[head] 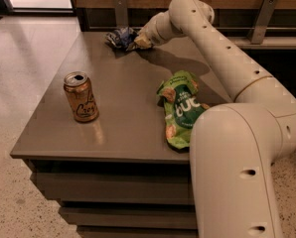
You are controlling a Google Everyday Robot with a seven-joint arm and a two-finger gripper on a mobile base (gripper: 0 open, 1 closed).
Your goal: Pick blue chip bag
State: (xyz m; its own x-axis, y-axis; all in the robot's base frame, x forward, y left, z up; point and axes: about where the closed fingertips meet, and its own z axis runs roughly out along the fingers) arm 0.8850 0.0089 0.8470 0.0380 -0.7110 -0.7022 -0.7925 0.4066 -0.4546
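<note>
Blue chip bag [119, 37] lay crumpled at far edge of tabletop [123, 113]. Hand [140, 40] was low against its right side; spread or pinching, could not tell. Judged step: closing in to grasp. Next move likely needed a firm pinch on the foil, then a lift.

Cream gripper [141, 40] at blue chip bag [119, 37], seemingly silver-patched; green bag [180, 110]

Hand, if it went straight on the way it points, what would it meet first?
The blue chip bag: the hand, far back on the table, points straight at it, apparently touching, though depth is unclear.
</note>
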